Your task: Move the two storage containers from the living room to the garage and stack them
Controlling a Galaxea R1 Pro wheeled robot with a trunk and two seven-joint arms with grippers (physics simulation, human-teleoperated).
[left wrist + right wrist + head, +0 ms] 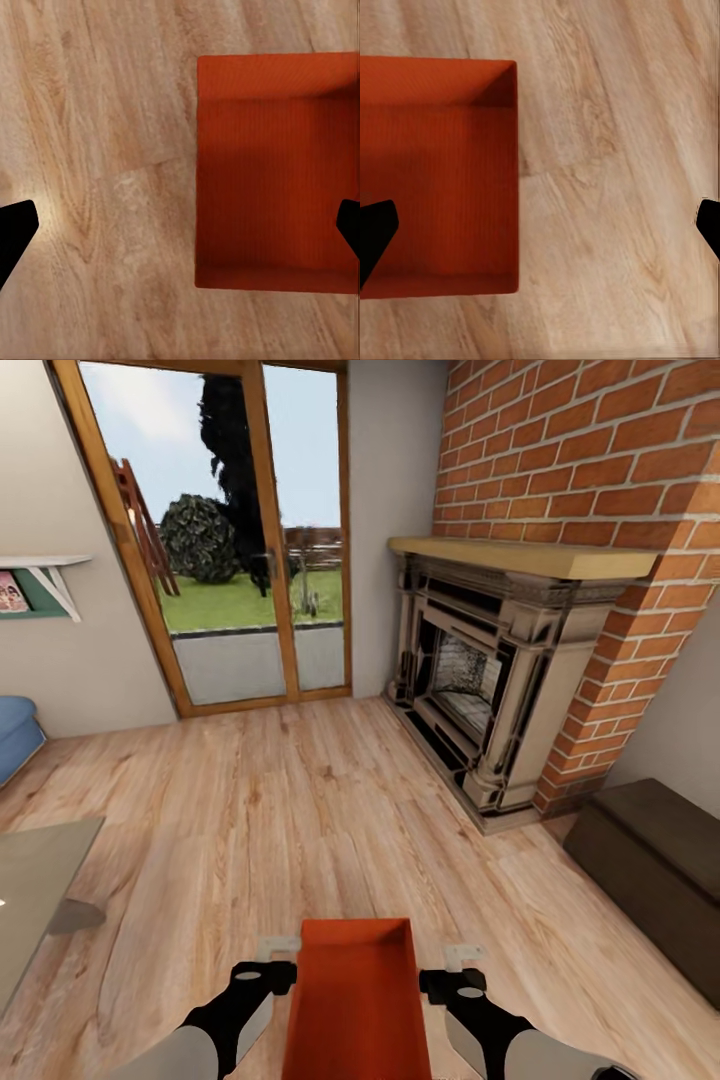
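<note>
scene: living room, light wood-plank floor [300,810], brick fireplace [490,690] at the far right, glass door [230,540] to the garden at the back.
container: one orange-red storage container [355,1000] sits open-top on the planks right in front of the robot, between its two arms.
left gripper [272,961]: fingers spread wide, straddling the bin's left wall, not clamped.
right gripper [455,970]: fingers wide too, astride the right wall.
step in hand: likely the first pick-up, both arms lined up for a two-sided grasp.
next move: probably pinching both walls evenly, then a level lift.
</note>
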